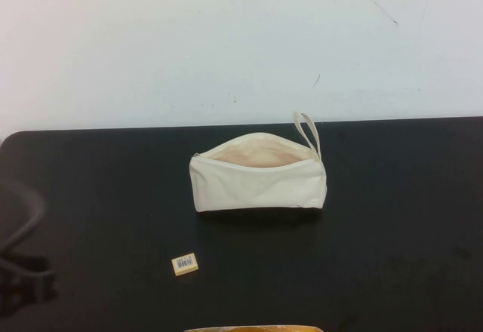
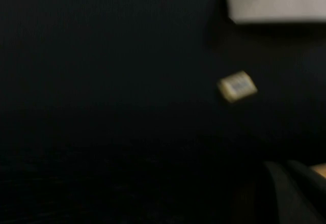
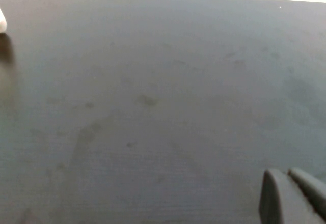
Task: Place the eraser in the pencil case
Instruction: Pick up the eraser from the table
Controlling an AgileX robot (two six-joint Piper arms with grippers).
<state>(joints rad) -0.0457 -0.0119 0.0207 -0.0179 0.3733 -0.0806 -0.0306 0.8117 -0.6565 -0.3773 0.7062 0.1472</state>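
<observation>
Presently, the left gripper [image 1: 26,283] sits low at the near-left edge of the black table [image 1: 400,219], a dark blurred shape in the high view; its fingers are together. The right gripper [image 3: 293,196] shows only as a dark finger tip in its own wrist view, over bare table on the right side, and it is shut too; it is out of the high view. The eraser [image 1: 185,264] lies flat on the table nearer the left gripper, well apart from it, and clear of the pencil case [image 1: 258,185]. The case stands at table centre, zip open, beige lining showing, loop strap at its right end. Judged risks: the eraser is small and flat, so a pinch off-centre could skid it across the smooth top; the soft mouth of the case could sag or be pushed shut by a descending gripper. The eraser's white label carries a barcode; no writing is legible.
</observation>
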